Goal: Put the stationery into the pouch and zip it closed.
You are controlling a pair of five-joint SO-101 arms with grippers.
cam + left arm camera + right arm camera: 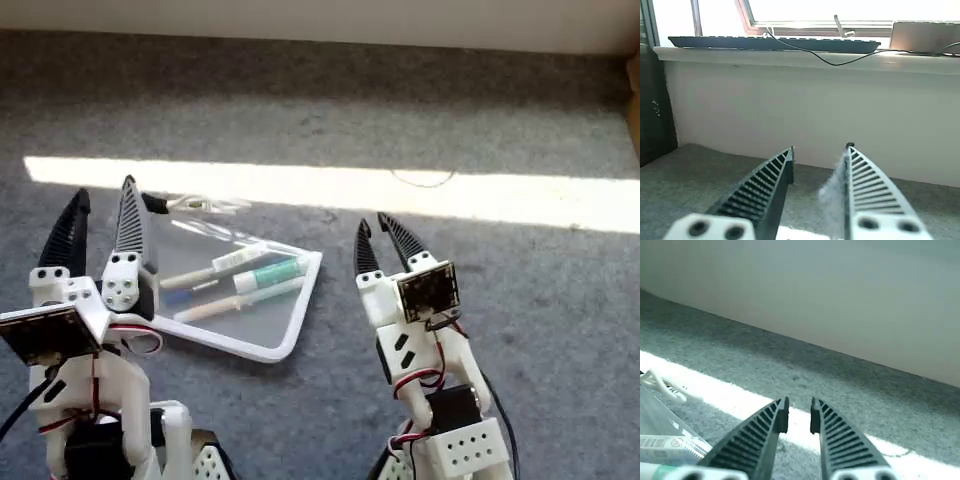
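Note:
A clear pouch with a white rim (296,322) lies flat on the grey carpet between the two arms. Within its outline lie several pens: a white marker (226,264), a teal-banded marker (268,275) and a beige pen (236,301). I cannot tell whether they are inside it or on top. A white cord (205,206) sits at the pouch's far end. My left gripper (105,187) (820,147) is open, raised over the pouch's left end. My right gripper (373,221) (799,400) stands just right of the pouch, open a little and holding nothing. The right wrist view shows the pouch corner (654,416) and the cord (660,385).
A bright band of sunlight (480,195) crosses the carpet beyond the grippers, with a thin wire loop (424,180) in it. A pale wall (840,300) stands at the far edge. On the sill above it lies a dark keyboard (770,43).

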